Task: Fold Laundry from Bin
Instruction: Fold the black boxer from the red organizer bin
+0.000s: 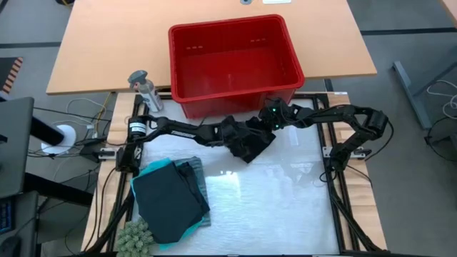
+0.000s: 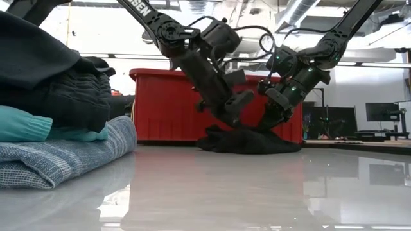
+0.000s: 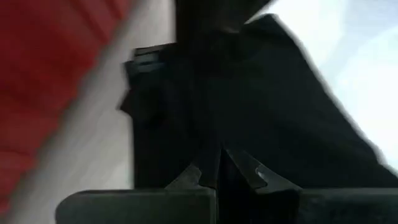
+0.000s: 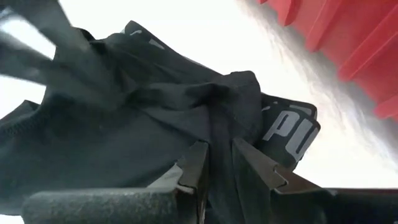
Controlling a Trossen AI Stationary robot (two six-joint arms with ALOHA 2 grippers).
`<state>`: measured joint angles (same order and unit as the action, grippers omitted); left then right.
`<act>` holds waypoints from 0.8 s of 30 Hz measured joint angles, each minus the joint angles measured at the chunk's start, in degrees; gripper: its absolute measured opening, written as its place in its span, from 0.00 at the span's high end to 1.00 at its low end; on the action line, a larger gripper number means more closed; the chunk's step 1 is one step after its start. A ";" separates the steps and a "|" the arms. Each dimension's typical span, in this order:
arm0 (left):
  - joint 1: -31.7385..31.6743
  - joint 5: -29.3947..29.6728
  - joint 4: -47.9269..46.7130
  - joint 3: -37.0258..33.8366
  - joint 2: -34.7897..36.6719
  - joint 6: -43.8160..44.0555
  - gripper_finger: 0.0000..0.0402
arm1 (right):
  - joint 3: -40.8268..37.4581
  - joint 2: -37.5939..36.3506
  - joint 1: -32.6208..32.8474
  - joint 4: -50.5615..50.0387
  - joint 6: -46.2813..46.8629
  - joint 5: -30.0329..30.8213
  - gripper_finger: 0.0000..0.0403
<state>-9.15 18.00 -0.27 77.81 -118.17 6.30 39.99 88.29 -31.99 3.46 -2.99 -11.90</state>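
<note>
- Looking straight down, the high view showed the red bin (image 1: 234,63) empty on the wooden table (image 1: 93,57), its near wall just behind the work surface. Both arms met over a crumpled black garment (image 1: 250,143) lying just in front of the bin — the left gripper (image 1: 232,134) at its left side, the right gripper (image 1: 268,127) at its upper right. A stack of laundry (image 1: 171,200) sat near the left front corner, black cloth on top of turquoise and blue-grey striped pieces. A small grey bottle (image 1: 145,89) stood left of the bin.
- At table height, the low view showed the black garment (image 2: 247,141) heaped on the glossy surface before the bin (image 2: 164,106), both grippers angled down onto it; the stack (image 2: 58,141) loomed at the left.
- From the left wrist, the fingers (image 3: 186,179) stood nearly together with black cloth (image 3: 280,112) between them.
- From the right wrist, the fingers (image 4: 193,165) pinched a fold of the garment (image 4: 124,118) — pale lettering showed on its waistband (image 4: 289,130).
</note>
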 joint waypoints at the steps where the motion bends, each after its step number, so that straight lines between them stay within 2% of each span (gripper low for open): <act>1: -0.27 0.69 -0.22 -0.05 0.02 0.00 1.00 | 0.00 0.00 0.02 0.03 -0.02 0.00 0.76; 9: -1.52 0.87 -3.58 -0.14 -0.31 2.39 1.00 | 0.00 0.00 0.07 0.02 -0.04 0.00 0.76; 14: -1.71 3.68 -6.64 -0.03 -0.04 2.18 1.00 | 0.00 0.00 -0.34 0.35 0.00 0.08 0.76; 19: -1.51 7.88 -9.39 -0.49 0.85 6.55 1.00 | 0.00 0.00 -1.18 0.37 3.09 1.79 0.76; 24: -0.31 11.20 -5.38 -0.31 3.23 4.95 1.00 | 0.00 0.00 -1.18 0.38 3.17 1.69 0.76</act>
<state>-9.46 29.20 -5.65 77.49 -114.94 11.26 39.99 88.29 -33.17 3.84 0.19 -10.21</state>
